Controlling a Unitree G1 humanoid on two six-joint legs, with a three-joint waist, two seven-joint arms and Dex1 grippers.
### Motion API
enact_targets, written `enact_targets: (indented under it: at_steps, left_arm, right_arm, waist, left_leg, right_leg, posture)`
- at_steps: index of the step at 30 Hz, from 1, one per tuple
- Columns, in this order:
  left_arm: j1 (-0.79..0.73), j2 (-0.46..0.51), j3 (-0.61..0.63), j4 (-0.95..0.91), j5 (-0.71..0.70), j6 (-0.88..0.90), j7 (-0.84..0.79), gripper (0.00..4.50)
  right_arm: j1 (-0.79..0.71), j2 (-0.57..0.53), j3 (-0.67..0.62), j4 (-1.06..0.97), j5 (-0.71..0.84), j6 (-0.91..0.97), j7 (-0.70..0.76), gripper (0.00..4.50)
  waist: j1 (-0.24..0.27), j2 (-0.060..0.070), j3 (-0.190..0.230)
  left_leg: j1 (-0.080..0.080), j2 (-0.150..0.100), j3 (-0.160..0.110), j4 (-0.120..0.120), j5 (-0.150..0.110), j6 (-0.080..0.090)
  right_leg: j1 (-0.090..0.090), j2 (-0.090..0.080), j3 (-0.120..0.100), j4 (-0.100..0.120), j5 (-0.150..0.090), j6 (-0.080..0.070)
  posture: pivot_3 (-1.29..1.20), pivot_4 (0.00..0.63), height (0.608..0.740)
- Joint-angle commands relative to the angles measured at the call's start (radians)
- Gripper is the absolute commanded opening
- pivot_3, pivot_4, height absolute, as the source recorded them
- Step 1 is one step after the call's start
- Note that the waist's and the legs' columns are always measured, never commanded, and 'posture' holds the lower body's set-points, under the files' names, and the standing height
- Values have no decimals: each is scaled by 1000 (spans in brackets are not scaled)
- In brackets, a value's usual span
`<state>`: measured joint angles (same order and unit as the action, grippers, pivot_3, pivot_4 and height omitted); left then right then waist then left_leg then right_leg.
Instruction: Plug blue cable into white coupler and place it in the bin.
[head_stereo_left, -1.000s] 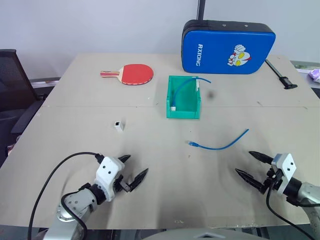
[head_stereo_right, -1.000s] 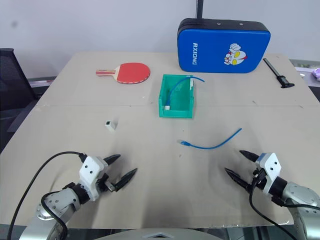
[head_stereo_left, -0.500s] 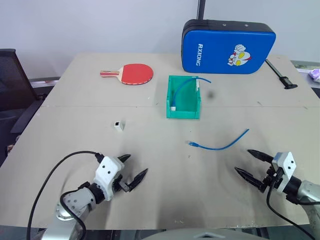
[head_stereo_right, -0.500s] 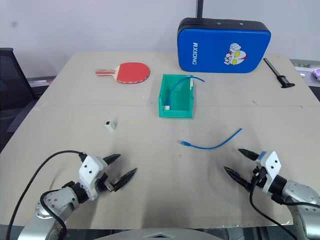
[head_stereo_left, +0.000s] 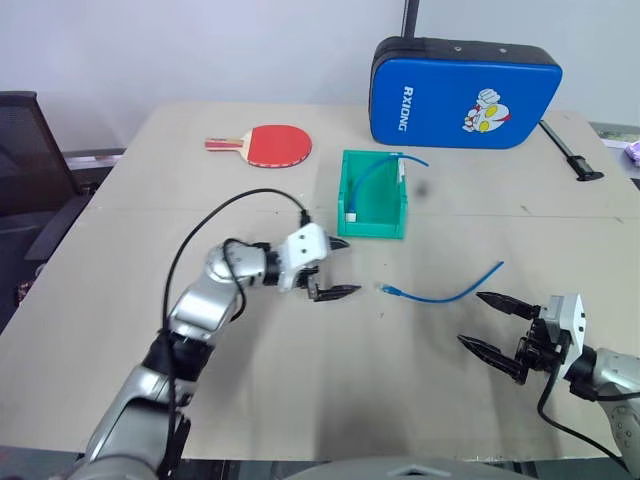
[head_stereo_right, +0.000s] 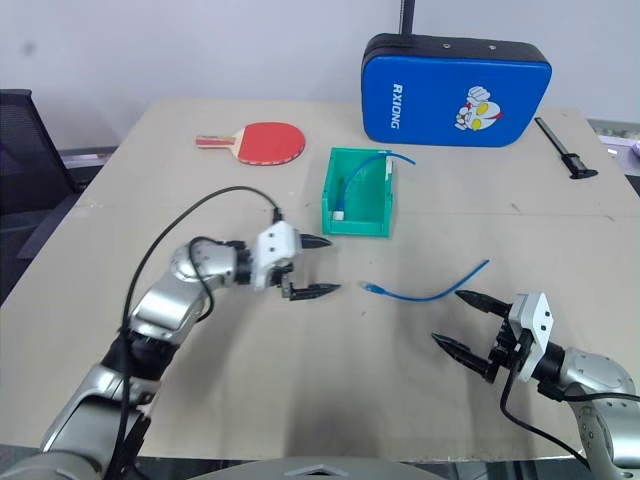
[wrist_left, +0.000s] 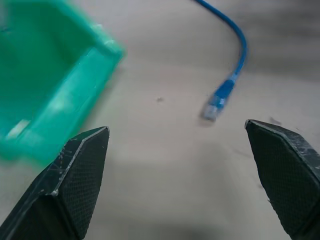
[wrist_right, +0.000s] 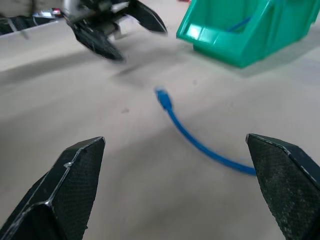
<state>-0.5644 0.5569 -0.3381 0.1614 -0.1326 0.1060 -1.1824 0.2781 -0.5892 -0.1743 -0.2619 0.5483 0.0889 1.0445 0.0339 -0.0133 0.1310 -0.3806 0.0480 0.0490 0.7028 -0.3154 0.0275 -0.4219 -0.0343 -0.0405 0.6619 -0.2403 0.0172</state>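
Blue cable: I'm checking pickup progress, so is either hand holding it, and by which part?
Nothing is held. The blue cable lies loose on the table; left hand and right hand are open.

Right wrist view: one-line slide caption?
Open right hand faces the blue cable on the table, the open left hand and green bin beyond.
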Motion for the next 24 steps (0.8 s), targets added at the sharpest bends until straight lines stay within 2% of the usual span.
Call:
enact_targets:
  at_steps: [1, 6, 12, 13, 15, 16, 17, 20, 22, 24]
  left_arm:
    - [-100, -56, -54, 122, 25, -70, -98, 4463]
    - [-213, -114, -125, 293, 109, -183, -157, 4463]
    - [-243, -176, -141, 391, 153, -266, -175, 4463]
    - [-242, -181, -143, 395, 155, -271, -182, 3960]
    - [-237, -185, -147, 399, 162, -280, -198, 3258]
    - [-235, -185, -147, 401, 167, -285, -201, 3075]
    - [-235, -185, -146, 403, 169, -289, -201, 2476]
    - [-235, -190, -138, 408, 170, -289, -207, 1289]
    - [-226, -192, -130, 397, 162, -277, -211, 339]
    - [-219, -192, -119, 385, 148, -257, -214, 8]
  right_arm:
    - [5, 10, -4, -37, 0, -3, -22, 4500]
    - [46, 20, -6, -74, -15, -13, -52, 4500]
    - [77, 31, -13, -92, -28, -27, -81, 4500]
    - [78, 32, -14, -92, -29, -28, -85, 4500]
    - [82, 32, -16, -92, -30, -31, -91, 4500]
    - [84, 32, -16, -93, -30, -32, -93, 4500]
    - [86, 31, -16, -93, -30, -34, -94, 4500]
    - [85, 29, -13, -95, -29, -33, -97, 4500]
    - [87, 28, -12, -99, -18, -23, -95, 4500]
    - [91, 25, -10, -106, -6, -9, -92, 4500]
  waist:
    - [0, 0, 0]
    - [3, 0, 1]
    - [2, -1, 1]
    - [2, -1, 1]
    - [2, -1, 1]
    - [2, -1, 1]
    - [2, -1, 1]
    - [2, -1, 1]
    - [2, -1, 1]
    - [2, -1, 1]
  left_leg:
    - [-1, 0, 0, 0, -1, 1]
    - [-2, -2, 0, 0, -1, 2]
    - [-1, -2, -1, 1, -1, 2]
    - [-1, -2, -1, 1, -1, 2]
    - [-1, -2, -1, 2, -1, 2]
    - [-1, -2, -1, 2, -1, 2]
    - [-1, -2, -1, 2, -1, 2]
    - [-1, -2, -1, 2, -1, 2]
    - [-1, -2, -1, 2, -1, 2]
    - [-1, -2, -1, 2, -1, 2]
  right_leg:
    - [0, 0, 0, 0, 0, 1]
    - [-1, 0, 1, 0, -1, 2]
    - [0, -1, 4, 0, -1, 2]
    - [0, -1, 4, 0, -1, 2]
    - [0, -1, 5, 0, -1, 2]
    - [0, -1, 5, 0, -1, 2]
    - [0, -1, 4, 0, -1, 2]
    - [0, -1, 4, 1, -1, 2]
    - [0, -1, 4, 1, -1, 2]
    - [0, -1, 4, 1, -1, 2]
  posture:
    - [0, 150, 681]
    - [0, 150, 681]
    - [0, 150, 681]
    - [0, 150, 681]
    - [0, 150, 681]
    - [0, 150, 681]
    - [0, 150, 681]
    - [0, 150, 681]
    - [0, 150, 681]
    - [0, 150, 681]
